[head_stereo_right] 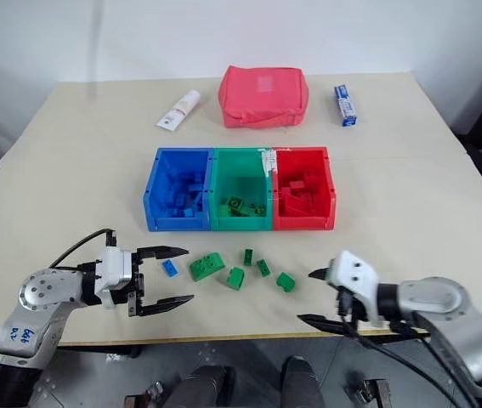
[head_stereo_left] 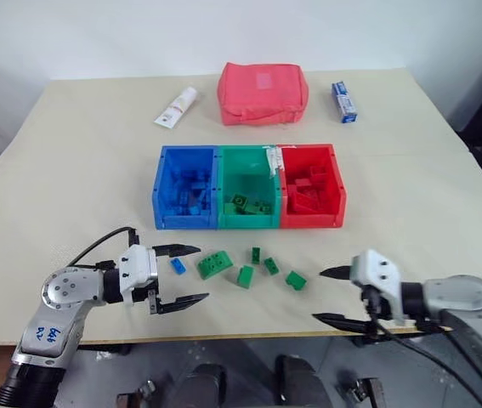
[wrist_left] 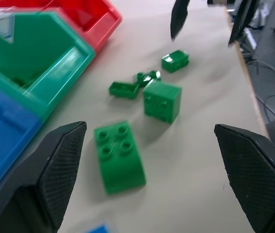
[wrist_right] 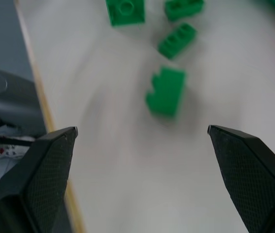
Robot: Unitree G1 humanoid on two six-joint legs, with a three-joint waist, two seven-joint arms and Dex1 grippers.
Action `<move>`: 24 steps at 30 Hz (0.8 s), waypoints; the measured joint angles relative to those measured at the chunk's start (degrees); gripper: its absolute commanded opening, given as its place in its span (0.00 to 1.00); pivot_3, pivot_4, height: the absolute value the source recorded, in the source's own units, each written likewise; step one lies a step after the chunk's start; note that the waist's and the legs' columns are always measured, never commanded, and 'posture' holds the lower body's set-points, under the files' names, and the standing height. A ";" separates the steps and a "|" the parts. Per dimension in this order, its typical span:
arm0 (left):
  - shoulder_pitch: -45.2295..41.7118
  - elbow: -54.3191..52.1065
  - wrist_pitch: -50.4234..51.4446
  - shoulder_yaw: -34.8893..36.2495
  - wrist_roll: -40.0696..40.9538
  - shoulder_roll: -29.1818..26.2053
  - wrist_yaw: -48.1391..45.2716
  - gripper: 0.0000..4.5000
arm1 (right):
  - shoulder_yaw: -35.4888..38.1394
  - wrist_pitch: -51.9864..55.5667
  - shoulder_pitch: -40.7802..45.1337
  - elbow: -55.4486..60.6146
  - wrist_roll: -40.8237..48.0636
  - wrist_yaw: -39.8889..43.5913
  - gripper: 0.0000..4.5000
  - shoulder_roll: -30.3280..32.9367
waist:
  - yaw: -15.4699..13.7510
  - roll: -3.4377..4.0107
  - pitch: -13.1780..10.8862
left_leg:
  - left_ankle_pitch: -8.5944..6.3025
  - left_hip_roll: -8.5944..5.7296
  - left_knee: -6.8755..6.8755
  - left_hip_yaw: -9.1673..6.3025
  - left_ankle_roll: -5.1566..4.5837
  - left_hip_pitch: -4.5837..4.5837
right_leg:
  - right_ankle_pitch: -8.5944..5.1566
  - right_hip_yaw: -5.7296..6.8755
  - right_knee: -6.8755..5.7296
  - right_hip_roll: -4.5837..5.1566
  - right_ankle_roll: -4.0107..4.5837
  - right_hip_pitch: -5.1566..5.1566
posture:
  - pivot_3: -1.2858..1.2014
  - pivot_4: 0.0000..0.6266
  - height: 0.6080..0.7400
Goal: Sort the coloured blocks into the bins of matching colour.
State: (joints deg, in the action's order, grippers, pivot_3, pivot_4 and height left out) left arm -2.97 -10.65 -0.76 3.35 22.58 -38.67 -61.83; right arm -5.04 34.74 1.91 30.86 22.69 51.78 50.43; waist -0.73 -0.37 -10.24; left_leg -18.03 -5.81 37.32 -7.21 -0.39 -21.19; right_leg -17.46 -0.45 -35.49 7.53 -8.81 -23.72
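Three bins stood side by side, walls touching, in the middle of the counter [head_stereo_left: 70, 153]: the blue bin [head_stereo_left: 186, 189] toward the left edge, the green bin [head_stereo_left: 247, 189] in the centre, the red bin [head_stereo_left: 312, 187] toward the right edge. Each already held bricks of its own colour.

Between the bins and the near edge lay the loose blocks. A tiny blue brick [head_stereo_left: 178, 266] sat nearest the left gripper [head_stereo_left: 181, 275], and just beside it was the wide green brick [head_stereo_left: 214, 264]. Toward the right edge from there came three more green bricks close together — one [head_stereo_left: 245, 276], another [head_stereo_left: 271, 266], and a small one [head_stereo_left: 256, 253] nearest the bins — then a last green brick [head_stereo_left: 296, 280] slightly apart.

The left gripper hovered over the near edge with its fingers spread wide, empty, the blue brick just off its tips. The right gripper [head_stereo_left: 329, 296] was likewise released and held nothing, hanging at the near edge just beside the last green brick.

Behind the bins, toward the far edge, lay a white tube [head_stereo_left: 177, 107], a red pouch [head_stereo_left: 263, 92] and a blue-and-white carton [head_stereo_left: 343, 101].
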 measured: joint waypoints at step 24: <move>5.57 -1.89 3.37 9.58 4.03 2.41 8.52 1.00 | -3.53 6.96 30.99 -11.87 -0.80 -9.06 0.20 -19.31 | 0.90 -0.08 0.03 | 0.01 0.05 0.00 0.00 0.06 0.07 | 0.03 0.01 -0.10 -0.07 0.08 -0.02 | 0.52 0.24 1.00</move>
State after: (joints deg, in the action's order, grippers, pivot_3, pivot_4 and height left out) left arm 2.60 -12.54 2.61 12.93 26.61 -36.26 -53.30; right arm -8.57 41.70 32.90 19.00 21.89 42.71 31.11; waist 0.17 -0.45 -10.21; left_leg -18.02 -5.76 37.32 -7.21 -0.33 -21.12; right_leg -17.43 -0.44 -35.59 7.46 -8.72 -23.74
